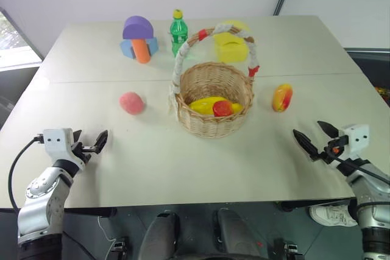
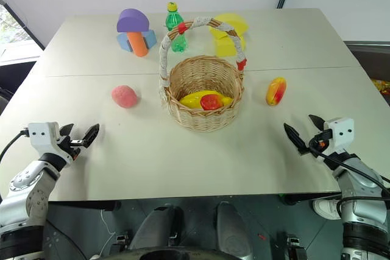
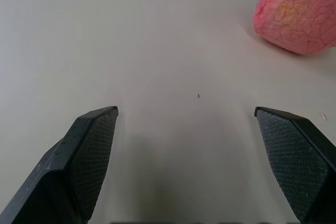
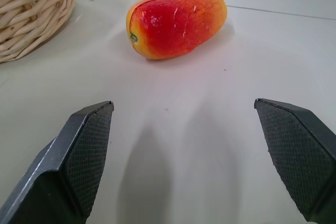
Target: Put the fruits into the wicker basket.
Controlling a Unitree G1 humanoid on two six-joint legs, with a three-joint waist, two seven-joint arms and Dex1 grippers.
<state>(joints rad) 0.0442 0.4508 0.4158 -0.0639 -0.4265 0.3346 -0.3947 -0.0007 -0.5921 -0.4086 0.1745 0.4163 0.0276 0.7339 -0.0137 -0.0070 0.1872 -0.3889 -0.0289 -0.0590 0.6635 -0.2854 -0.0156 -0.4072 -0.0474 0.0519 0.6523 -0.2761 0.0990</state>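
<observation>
Head view: oval yellow-orange mango w/ red blush (image 1: 282, 97) is seen at approx. 11 o'clock from right gripper (image 1: 312, 137), nearer that arm, long axis near 12–6, on white bench (image 1: 183, 162) at 3 o'clock of round tan wicker basket (image 1: 212, 98). Pink-red rounded peach (image 1: 131, 103) lies at 1 o'clock from left gripper (image 1: 89, 142).

Wrist views: both pairs of fingers (image 4: 84, 145) are spread wide, nothing held.

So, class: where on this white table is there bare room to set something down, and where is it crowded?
Bare: the wide front strip of the white table between the open left gripper and right gripper, before the round wicker basket. Crowded: the far edge, with purple-blue foam blocks, green plastic bottle and yellow foam block.
</observation>
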